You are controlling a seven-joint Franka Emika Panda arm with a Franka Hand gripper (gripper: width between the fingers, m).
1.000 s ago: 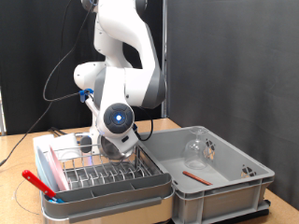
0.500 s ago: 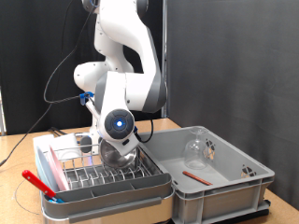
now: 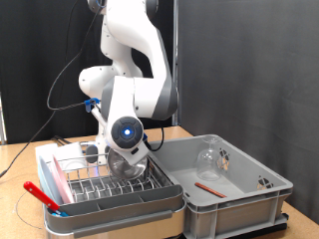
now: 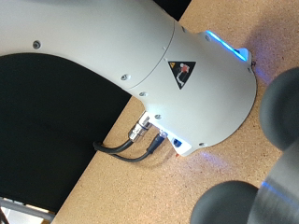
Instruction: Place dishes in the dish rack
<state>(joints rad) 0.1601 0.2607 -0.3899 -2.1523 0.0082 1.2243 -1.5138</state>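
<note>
**Q:** Where's the tool?

**Me:** Low over the dish rack (image 3: 110,185), I think; its fingers (image 4: 278,103) are blurry, so spread or pinching, can't tell. The pink plate (image 3: 75,179) stands on edge in the rack. The glass (image 3: 208,157) and red stick (image 3: 208,186) lie beside it in the grey bin (image 3: 249,204).

**Setting: robotics lab test cell**

Black curtains (image 3: 249,60) enclose the cell. A white robot arm (image 3: 135,60) with loose cables (image 3: 60,85) is mounted on a wooden table (image 3: 20,159). Beside the jaws stands a grey plastic bin (image 3: 234,199).
</note>
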